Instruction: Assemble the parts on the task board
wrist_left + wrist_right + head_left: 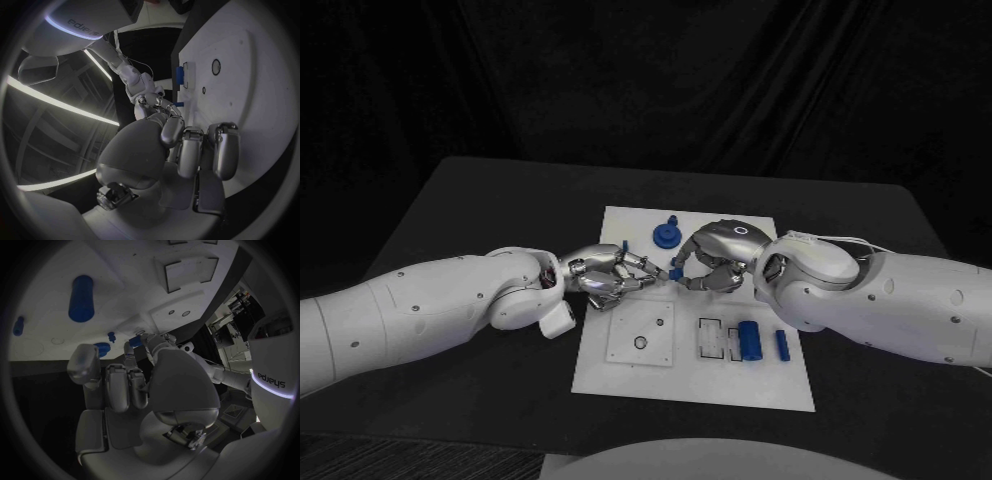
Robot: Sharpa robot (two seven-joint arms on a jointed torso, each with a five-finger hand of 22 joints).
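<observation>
Hands (646, 272) meet – small part (678, 270) (grip unclear).

Robot hand (187, 145) over white task board (250, 100)

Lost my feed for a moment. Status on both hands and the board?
Left hand and right hand meet fingertip to fingertip over the task board, a small blue part between them. Blue cylinder lies loose. Nothing blocking.

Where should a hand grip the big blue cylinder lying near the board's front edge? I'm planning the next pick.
Judging by its pose, grip the blue cylinder across its middle from above: it lies flat, long axis running front to back, both rounded sides exposed on the task board.
</observation>
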